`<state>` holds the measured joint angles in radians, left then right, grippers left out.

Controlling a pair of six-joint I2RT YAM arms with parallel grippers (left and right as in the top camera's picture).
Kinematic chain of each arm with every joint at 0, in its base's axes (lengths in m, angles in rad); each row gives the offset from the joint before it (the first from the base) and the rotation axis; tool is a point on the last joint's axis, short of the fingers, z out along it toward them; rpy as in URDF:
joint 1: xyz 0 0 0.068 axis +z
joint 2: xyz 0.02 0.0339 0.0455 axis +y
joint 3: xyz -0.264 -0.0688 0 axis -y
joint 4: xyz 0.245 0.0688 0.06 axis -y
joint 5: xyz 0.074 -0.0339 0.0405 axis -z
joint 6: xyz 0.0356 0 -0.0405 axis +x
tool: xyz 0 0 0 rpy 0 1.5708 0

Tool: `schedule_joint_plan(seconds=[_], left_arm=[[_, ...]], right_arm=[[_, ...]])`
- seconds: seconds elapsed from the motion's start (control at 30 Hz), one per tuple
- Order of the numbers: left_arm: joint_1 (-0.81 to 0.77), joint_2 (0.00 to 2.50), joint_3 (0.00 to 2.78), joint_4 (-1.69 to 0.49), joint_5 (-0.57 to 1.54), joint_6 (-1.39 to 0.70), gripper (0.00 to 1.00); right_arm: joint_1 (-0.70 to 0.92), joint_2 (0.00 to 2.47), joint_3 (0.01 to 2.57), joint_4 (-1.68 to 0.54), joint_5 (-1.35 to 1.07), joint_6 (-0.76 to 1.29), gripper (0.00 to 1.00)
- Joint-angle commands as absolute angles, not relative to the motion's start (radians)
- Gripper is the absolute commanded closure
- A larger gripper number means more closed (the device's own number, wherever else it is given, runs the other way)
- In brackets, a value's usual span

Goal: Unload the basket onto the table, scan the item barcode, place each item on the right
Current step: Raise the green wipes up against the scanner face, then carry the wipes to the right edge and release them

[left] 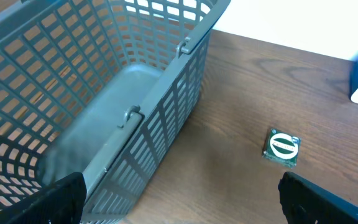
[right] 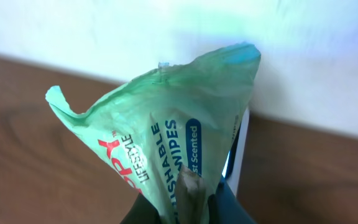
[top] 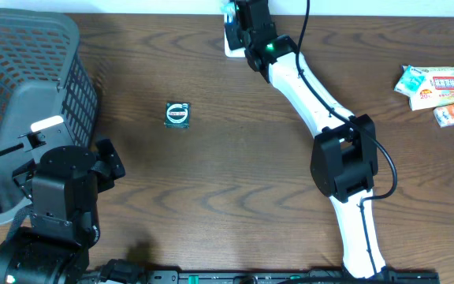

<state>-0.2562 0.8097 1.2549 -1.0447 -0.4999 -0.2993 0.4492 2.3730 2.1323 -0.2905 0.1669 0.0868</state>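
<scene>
Reaching to the far edge of the desk (top: 211,197) in the overhead view, the right arm (top: 306,83) puts the right gripper (top: 237,17) directly over a white box (top: 232,46), presumably the barcode scanner. A sliver of teal at its tip is the pack of flushable wipes (top: 228,9), lifted off the desk so a printed face can be turned toward the reader. The left arm (top: 61,197) sits back beside the grey basket (top: 30,71), well away from the scanning. A small green item (top: 178,114) lies alone mid-desk, and snack packets (top: 440,83) wait at the right edge.

From the left wrist, the left gripper (left: 179,190) stands wide open and empty, its dark fingers (left: 64,199) at the frame's lower corners. It faces the basket's wall and the small green item, likely idle until something needs collecting.

From the right wrist, the right gripper is closed on the bottom of the wipes pack, pinching the film so the pack stands upright and crumpled against the pale wall (right: 104,37). The white box's edge shows just behind it, with a blue glow. No barcode is visible on this side, so the scan appears to be at hand but unconfirmed.
</scene>
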Motion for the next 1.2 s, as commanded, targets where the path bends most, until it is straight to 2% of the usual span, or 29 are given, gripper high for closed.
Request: schedule_joint_plan(seconds=[0.0, 0.37, 0.87, 1.17], left_arm=[[-0.254, 0.81, 1.264, -1.047, -0.509, -0.301, 0.02], [-0.254, 0.81, 1.264, -1.047, -0.509, -0.301, 0.02], [-0.254, 0.81, 1.264, -1.047, -0.509, -0.301, 0.02], [-0.254, 0.81, 1.264, -1.047, -0.509, -0.301, 0.02]], right_arm=[[0.45, 2.363, 2.144, -0.231, 0.194, 0.104, 0.99], [0.427, 2.506, 2.144, 0.088, 0.193, 0.104, 0.99], [0.367, 2.505, 2.144, 0.071, 0.199, 0.1, 0.99], [0.293, 2.35, 2.144, -0.125, 0.443, 0.1, 0.99]])
